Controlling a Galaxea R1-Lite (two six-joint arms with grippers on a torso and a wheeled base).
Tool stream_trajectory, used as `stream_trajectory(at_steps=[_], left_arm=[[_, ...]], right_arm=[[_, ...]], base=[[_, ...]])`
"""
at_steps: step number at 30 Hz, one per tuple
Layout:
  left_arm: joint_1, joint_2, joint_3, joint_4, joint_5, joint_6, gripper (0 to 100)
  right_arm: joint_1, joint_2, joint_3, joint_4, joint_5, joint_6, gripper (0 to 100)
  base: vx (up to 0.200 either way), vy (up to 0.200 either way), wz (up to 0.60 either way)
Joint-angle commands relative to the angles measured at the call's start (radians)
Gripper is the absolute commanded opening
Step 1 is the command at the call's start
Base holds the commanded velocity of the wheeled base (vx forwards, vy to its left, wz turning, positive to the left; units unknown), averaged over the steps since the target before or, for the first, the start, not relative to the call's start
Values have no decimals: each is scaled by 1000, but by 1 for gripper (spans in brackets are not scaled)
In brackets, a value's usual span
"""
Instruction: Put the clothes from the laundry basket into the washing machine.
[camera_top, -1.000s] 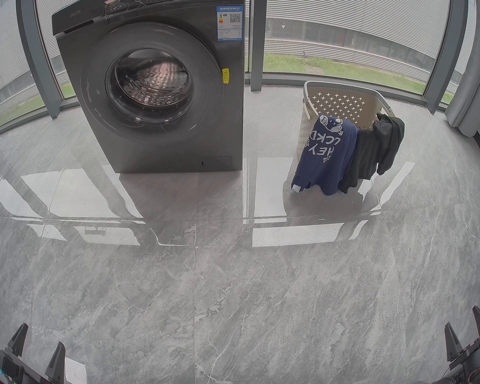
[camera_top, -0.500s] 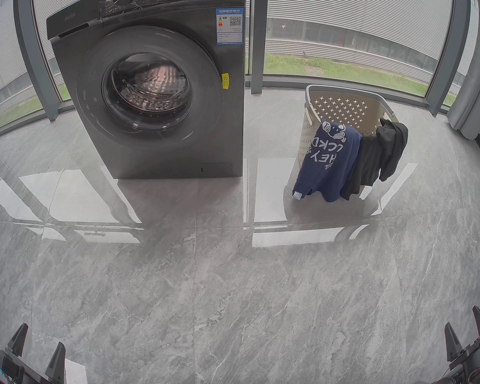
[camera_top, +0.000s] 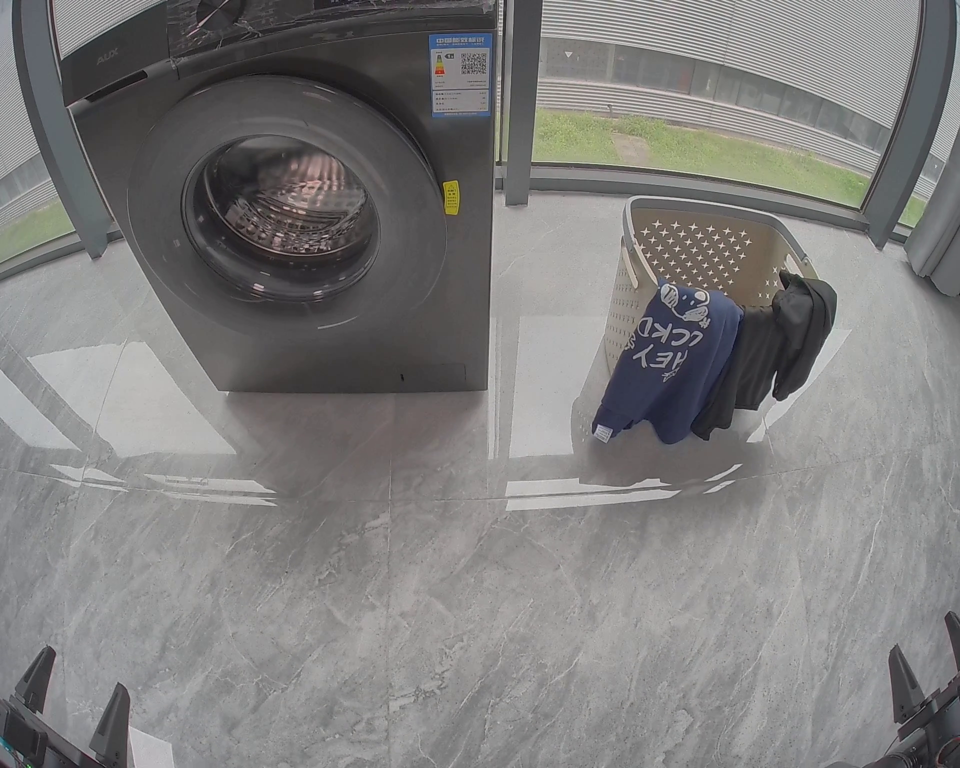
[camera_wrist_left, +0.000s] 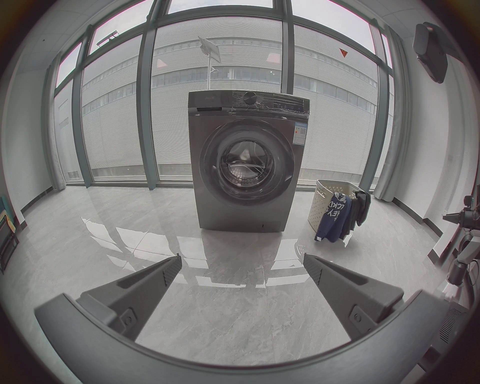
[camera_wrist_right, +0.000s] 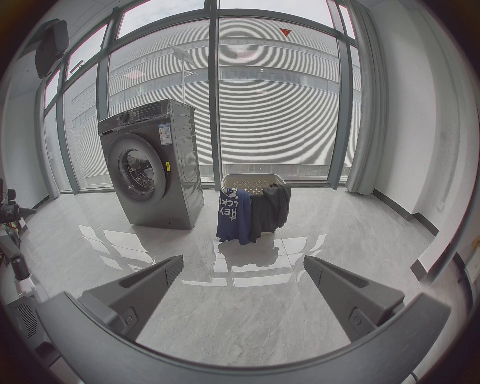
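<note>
Floor scene as I see it from the remote station. The washing machine (camera_top: 290, 200) stands on the grey tiled floor (camera_top: 480, 620) before the windows, its round port facing me with the steel drum visible inside; glass covers the port. The laundry basket (camera_top: 700, 250), cream with star-shaped perforations, stands to the machine's right, apart from it and upright. A blue shirt (camera_top: 670, 370) with white print hangs over the basket's near rim, its hem reaching down to the floor; a dark garment (camera_top: 775, 345) hangs just beside it over the same rim, the two touching. The left gripper (camera_top: 75, 700) sits low at my left, well apart from the machine; in the left wrist view its jaws are spread wide with nothing between them. The right gripper (camera_top: 930, 660) sits low at my right, well apart from the basket; in the right wrist view its jaws are likewise spread wide and hold nothing.
</note>
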Motion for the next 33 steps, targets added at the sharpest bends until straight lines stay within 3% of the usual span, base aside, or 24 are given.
stream_trajectory(at_steps=[1,4,33], left_arm=[[0,-18,16,0,0,-2,100],[0,-18,16,0,0,-1,100],[0,-18,16,0,0,-5,100]], right_arm=[[0,-16,18,0,0,1,100],[0,-16,18,0,0,1,100],[2,-16,18,0,0,1,100]], base=[[0,0,0],[0,0,0],[0,-200,0]])
